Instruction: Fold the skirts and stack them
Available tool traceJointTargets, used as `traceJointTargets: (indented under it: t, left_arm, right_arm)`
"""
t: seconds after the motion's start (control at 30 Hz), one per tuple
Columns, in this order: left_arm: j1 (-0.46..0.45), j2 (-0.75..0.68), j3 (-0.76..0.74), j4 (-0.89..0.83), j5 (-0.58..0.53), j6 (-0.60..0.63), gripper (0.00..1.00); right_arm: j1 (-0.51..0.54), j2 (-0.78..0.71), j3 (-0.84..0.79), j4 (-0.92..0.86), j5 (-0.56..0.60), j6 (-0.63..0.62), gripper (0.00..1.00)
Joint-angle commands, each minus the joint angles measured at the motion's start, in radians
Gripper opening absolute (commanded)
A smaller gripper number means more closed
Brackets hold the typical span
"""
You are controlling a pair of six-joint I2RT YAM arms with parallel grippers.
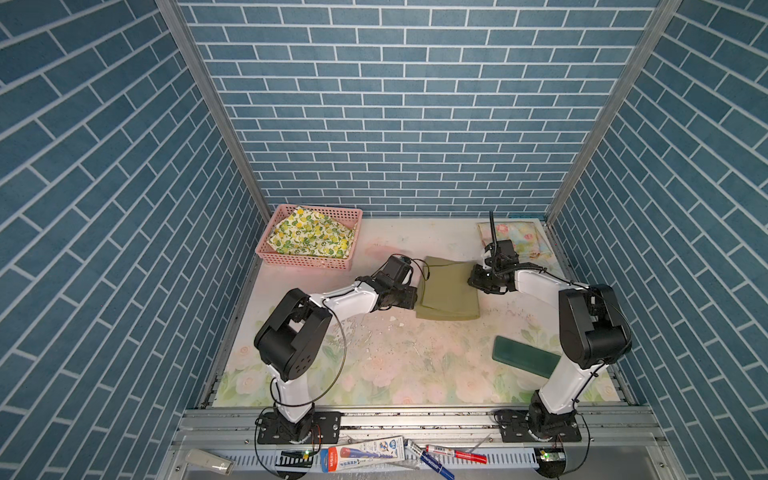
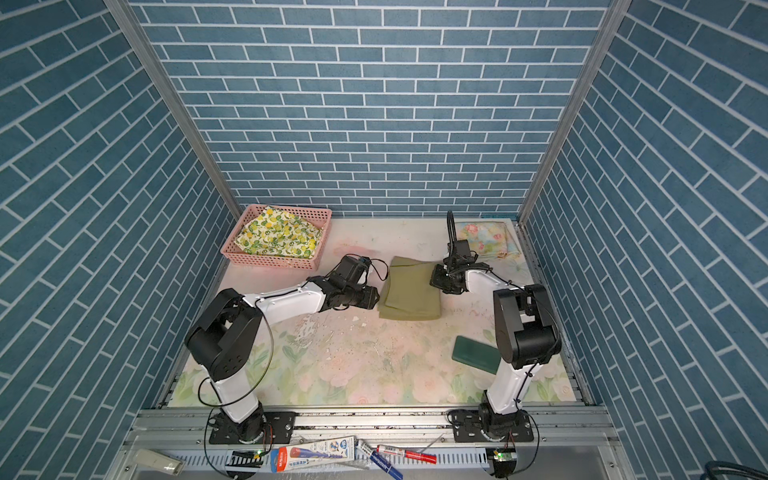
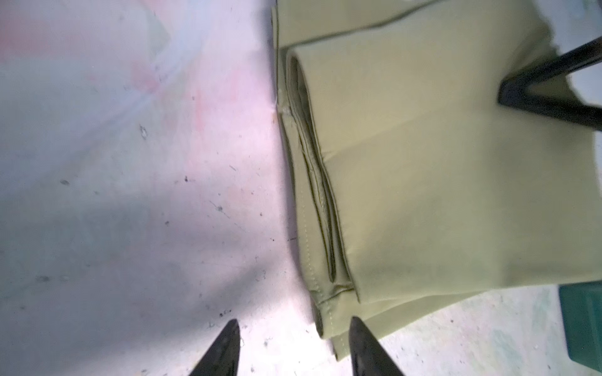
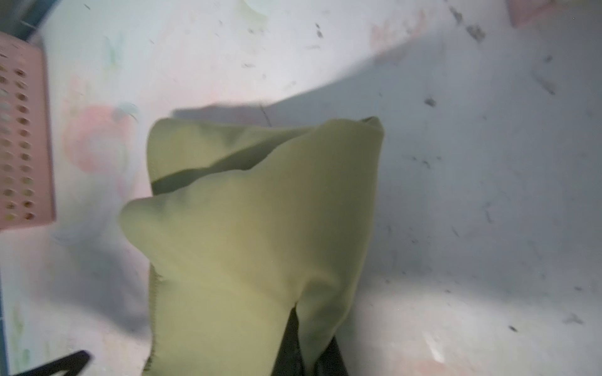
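Olive skirt [image 1: 448,293] lies folded on the scuffed floral worktop [image 1: 390,365] inside blue brick-patterned walls [image 1: 395,104]; right end effector [image 4: 304,355] pinches its edge, left end effector [image 3: 293,324] gapes empty beside it.

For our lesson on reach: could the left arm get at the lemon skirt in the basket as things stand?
Probably yes. The left tool is open at the olive skirt's edge. The lemon skirt lies uncovered in the open-topped basket nearby, with only bare table between.
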Motion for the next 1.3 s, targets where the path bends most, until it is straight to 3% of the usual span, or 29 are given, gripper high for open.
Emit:
traceJointTargets:
  t: [0.0, 0.07, 0.17, 0.33, 0.6, 0.9, 1.27]
  left_arm:
    - [0.022, -0.006, 0.027, -0.059, -0.030, 0.005, 0.60]
    - [0.026, 0.015, 0.048, -0.061, -0.014, 0.004, 0.60]
    - [0.028, 0.063, 0.077, -0.046, 0.018, -0.011, 0.61]
    - [0.031, 0.150, 0.124, -0.001, 0.078, -0.026, 0.60]
    - [0.028, 0.209, 0.183, 0.022, 0.068, 0.027, 0.65]
    - [0.025, 0.207, 0.207, 0.041, 0.099, 0.035, 0.60]
    - [-0.006, 0.303, 0.294, 0.024, 0.147, 0.008, 0.54]
  right_arm:
    - [0.008, 0.023, 0.069, -0.114, 0.043, -0.128, 0.38]
    - [0.009, 0.016, 0.093, -0.120, 0.062, -0.121, 0.57]
    - [0.011, -0.047, 0.076, -0.098, 0.117, -0.115, 0.71]
    - [0.000, -0.115, 0.020, -0.093, 0.216, -0.070, 0.76]
    - [-0.064, -0.133, -0.124, 0.088, 0.028, 0.025, 0.76]
    - [-0.084, -0.144, -0.159, 0.120, 0.010, 0.030, 0.75]
    - [-0.112, -0.172, -0.183, 0.137, -0.016, 0.035, 0.74]
